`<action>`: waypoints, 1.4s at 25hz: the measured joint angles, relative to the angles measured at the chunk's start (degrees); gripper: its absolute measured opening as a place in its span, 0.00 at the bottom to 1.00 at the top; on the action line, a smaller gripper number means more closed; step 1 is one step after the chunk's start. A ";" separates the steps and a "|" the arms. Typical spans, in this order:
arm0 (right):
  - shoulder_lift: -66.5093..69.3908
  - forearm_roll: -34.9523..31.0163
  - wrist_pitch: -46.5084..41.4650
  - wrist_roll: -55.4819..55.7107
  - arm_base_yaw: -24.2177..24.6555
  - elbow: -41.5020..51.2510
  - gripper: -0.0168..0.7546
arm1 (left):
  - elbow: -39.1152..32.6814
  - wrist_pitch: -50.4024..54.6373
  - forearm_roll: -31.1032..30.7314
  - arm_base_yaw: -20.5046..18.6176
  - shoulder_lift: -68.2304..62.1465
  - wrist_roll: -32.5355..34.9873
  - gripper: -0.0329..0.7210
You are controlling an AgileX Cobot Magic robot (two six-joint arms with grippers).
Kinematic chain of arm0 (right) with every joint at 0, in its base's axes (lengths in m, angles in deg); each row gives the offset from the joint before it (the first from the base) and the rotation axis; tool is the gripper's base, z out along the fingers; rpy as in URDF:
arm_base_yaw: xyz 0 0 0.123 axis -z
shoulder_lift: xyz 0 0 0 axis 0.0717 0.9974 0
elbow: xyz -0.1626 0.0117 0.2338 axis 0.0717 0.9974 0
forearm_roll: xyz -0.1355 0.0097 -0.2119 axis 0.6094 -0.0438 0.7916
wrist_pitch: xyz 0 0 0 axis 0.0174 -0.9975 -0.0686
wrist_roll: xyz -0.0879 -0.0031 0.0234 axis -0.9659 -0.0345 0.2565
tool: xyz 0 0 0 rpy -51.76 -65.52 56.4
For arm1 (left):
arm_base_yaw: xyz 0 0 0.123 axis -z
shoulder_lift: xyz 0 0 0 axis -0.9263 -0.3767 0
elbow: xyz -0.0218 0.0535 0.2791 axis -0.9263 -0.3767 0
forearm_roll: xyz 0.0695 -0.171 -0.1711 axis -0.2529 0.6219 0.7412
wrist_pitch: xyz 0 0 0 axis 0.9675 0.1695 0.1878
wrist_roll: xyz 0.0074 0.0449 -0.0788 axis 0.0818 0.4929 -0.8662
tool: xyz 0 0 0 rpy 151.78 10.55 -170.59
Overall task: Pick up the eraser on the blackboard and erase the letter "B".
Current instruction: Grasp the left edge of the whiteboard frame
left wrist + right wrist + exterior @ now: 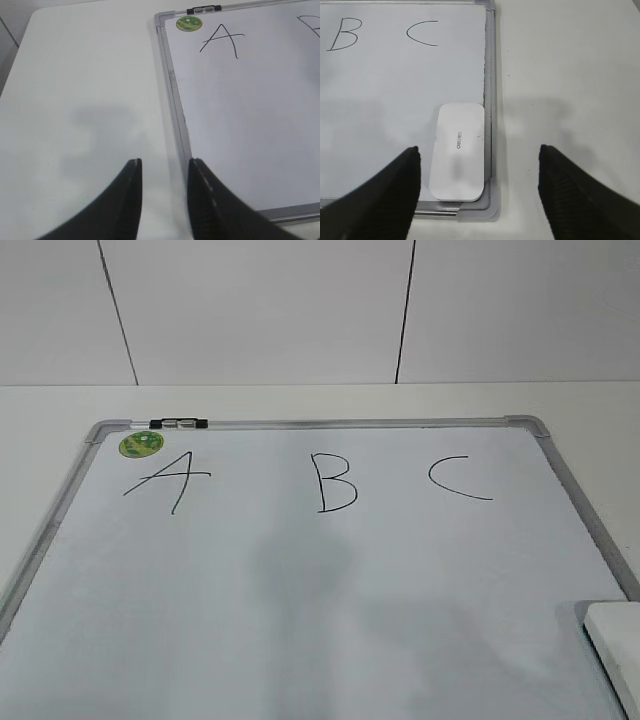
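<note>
The blackboard [300, 600] is a white dry-erase board with a grey frame, lying flat on a white table. The black letter "B" [335, 482] is at its top middle, and it also shows in the right wrist view [344, 34]. The white eraser [615, 650] lies in the board's near right corner, against the frame. In the right wrist view the eraser [458, 150] lies flat, label up. My right gripper [479, 149] is wide open above it, with one finger over the board and the other over the table. My left gripper [165, 164] is open and empty over the board's left frame. Neither gripper shows in the exterior view.
The letter "A" [170, 478] is left of the B and the letter "C" [458, 478] is right of it. A round green sticker [141, 444] sits in the top left corner. A black clip [179, 424] sits on the top frame. White table surrounds the board [75, 100].
</note>
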 joint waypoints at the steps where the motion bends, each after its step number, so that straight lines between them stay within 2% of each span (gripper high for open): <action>1: 0.00 -0.25 0.00 0.00 0.00 0.00 0.78 | 0.00 0.00 0.00 0.00 0.00 0.00 0.36; 10: 1.94 -1.53 0.00 0.21 0.00 0.00 0.78 | 0.00 0.00 0.00 0.00 0.00 0.00 0.36; 17: 14.74 -1.61 0.00 0.73 0.00 -2.90 0.78 | 1.72 -0.10 -1.80 0.00 -3.07 0.00 0.36; 30: 32.56 -3.00 -0.49 3.82 0.00 -8.70 0.78 | 13.90 -0.90 -2.73 0.00 -37.27 -0.63 0.36; 35: 44.23 -3.09 -5.14 4.83 0.00 -11.81 0.78 | 20.97 -0.37 -2.43 0.00 -51.13 -0.65 0.36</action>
